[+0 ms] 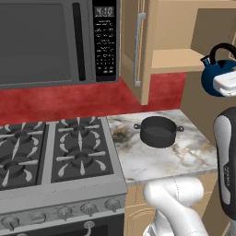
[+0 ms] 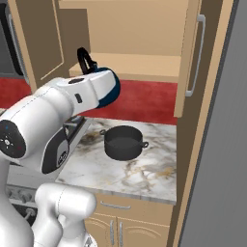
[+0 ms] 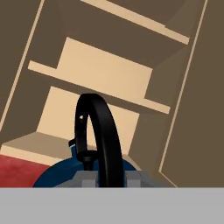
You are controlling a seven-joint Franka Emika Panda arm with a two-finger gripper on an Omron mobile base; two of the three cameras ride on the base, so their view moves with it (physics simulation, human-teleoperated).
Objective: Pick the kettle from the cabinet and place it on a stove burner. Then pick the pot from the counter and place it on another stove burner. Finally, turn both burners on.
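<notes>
While the cabinet stands open in the left base view, the kettle hangs at the far right edge, off the shelf and just in front of its lip, with the white hand against its right side. The cabinet door, bar handle facing left, juts toward the camera left of the kettle. A microwave hangs far left above the stove; all four grates are bare. The pot sits on the counter just right of the stove, below and left of the kettle. A red wall runs behind.

Right base view: the white arm crosses the near left and covers most of the kettle; only a blue sliver and the black handle show. The pot sits on the counter, below the kettle. A second open door stands at right.

Hand view: the gripper is clamped on the base of the kettle's arched handle, fingers tight to either side. The kettle's blue body lies just below. Cabinet shelves fill the background, tilted.
</notes>
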